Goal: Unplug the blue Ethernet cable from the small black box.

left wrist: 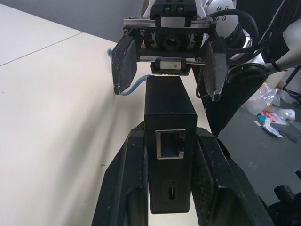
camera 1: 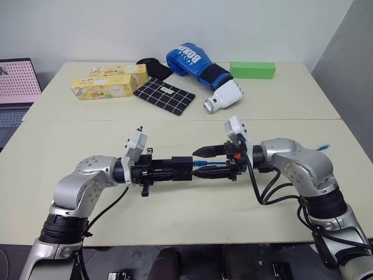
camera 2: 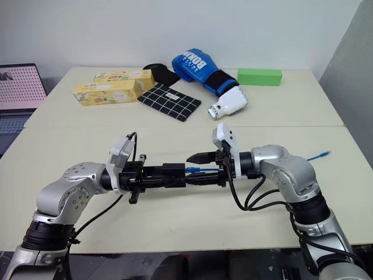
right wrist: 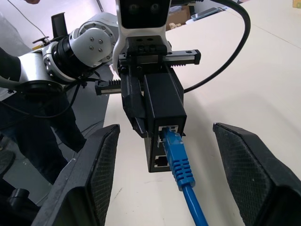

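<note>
My left gripper (camera 1: 184, 168) is shut on the small black box (right wrist: 162, 101) and holds it level above the table, pointing right. The blue Ethernet cable (right wrist: 181, 165) is plugged into a port on the box's far end; its plug (camera 1: 201, 162) shows between the two arms. My right gripper (camera 1: 197, 161) faces the box, open, with one finger (right wrist: 101, 165) on each side of the plug and not touching it. In the left wrist view the box (left wrist: 169, 108) shows an empty port toward the camera. The cable's other end (camera 2: 319, 155) lies on the table at the right.
At the back of the table lie a blue boxing glove (camera 1: 192, 61), a green block (camera 1: 252, 70), a black checked cloth (camera 1: 164, 95), two yellow cartons (camera 1: 108, 86) and a white object (camera 1: 224, 96). A laptop (camera 1: 14, 87) stands at the far left.
</note>
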Robot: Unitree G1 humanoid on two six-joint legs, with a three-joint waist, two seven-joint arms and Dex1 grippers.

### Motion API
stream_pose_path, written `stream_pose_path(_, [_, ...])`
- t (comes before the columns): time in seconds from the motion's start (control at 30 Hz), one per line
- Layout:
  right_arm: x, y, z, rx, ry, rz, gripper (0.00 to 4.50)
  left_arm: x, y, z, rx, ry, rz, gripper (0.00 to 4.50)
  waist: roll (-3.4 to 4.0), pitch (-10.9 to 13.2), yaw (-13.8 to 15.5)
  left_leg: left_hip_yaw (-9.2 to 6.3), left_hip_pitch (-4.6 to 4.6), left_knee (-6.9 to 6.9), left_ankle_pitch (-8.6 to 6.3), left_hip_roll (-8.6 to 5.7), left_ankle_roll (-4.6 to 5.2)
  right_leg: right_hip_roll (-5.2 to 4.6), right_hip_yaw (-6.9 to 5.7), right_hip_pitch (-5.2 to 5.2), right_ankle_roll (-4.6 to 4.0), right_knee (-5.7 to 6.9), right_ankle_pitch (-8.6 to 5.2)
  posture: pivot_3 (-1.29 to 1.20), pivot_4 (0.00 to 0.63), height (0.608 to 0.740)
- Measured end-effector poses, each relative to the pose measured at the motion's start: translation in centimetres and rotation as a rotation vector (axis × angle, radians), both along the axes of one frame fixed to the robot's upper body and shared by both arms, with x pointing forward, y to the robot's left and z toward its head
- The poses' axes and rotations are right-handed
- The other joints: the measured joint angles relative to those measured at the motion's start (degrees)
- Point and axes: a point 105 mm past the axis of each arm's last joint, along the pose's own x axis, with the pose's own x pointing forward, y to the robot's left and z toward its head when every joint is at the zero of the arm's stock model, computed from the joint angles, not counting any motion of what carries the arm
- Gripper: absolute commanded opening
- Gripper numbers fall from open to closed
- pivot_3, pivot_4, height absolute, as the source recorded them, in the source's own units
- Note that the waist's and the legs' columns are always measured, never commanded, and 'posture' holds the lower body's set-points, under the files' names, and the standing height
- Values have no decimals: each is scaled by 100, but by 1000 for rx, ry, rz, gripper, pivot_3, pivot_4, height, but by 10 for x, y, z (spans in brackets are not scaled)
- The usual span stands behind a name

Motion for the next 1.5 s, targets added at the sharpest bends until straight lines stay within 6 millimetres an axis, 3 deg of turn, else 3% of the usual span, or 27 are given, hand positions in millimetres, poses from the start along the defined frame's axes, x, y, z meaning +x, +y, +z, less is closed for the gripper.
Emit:
stream_pose_path(0.13, [3, -1, -3, -5, 10, -13, 3359, -1, 0, -1, 0, 4, 0, 795, 0, 0, 0, 0, 0, 0, 0, 0, 0, 0, 0, 0, 0, 0, 0, 0, 150, 740])
stream_pose_path(0.23, [3, -2, -3, -6, 10, -7, 2903, -1, 0, -1, 0, 3, 0, 795, 0, 0, 1, 0, 0, 0, 0, 0, 0, 0, 0, 0, 0, 0, 0, 0, 150, 740])
stream_pose_path(0.6, [0, -3, -6, -33, 0, 24, 269, 0, 1, -2, 2, -4, 5, 795, 0, 0, 0, 0, 0, 0, 0, 0, 0, 1, 0, 0, 0, 0, 0, 0, 150, 740])
stream_pose_path(0.67, [-1, -2, -7, -35, 2, 28, 34, -1, 1, -2, 1, -9, 6, 794, 0, 0, 1, 0, 0, 0, 0, 1, 0, 1, 0, 0, 0, 0, 0, 0, 150, 740])
stream_pose_path(1.17, [-11, -5, -16, -66, 125, 111, 33, -18, 1, -12, 5, 3, -41, 793, 0, 0, 1, 0, 2, -1, 0, 2, 0, 1, 1, 0, 0, 0, 0, 0, 150, 740])
stream_pose_path(1.23, [-5, -17, -21, -98, 143, 77, 33, -20, 11, -18, 27, 18, -12, 792, 0, 0, 1, 0, 1, 0, 0, 2, 1, 0, 0, 1, 0, -1, 0, 0, 150, 740])
stream_pose_path(1.3, [16, -52, -30, -151, 172, -81, 33, -19, 30, -26, 68, 42, 60, 792, 1, 1, 18, 3, 1, 0, -1, 0, 1, -6, -2, 1, 0, -3, 0, 0, 150, 740])
stream_pose_path(1.33, [21, -60, -33, -158, 184, -121, 33, -17, 36, -28, 71, 49, 90, 792, 1, 1, 23, 5, 0, -1, -1, 0, 1, -7, -3, 1, 0, -3, 0, 0, 150, 740])
stream_pose_path(1.5, [23, -57, -34, -133, 173, -128, 33, -12, 39, -32, 78, 35, 147, 792, 1, 1, 0, 3, 0, -2, -1, 3, 1, -1, 0, 0, 0, -2, 0, 0, 150, 740])
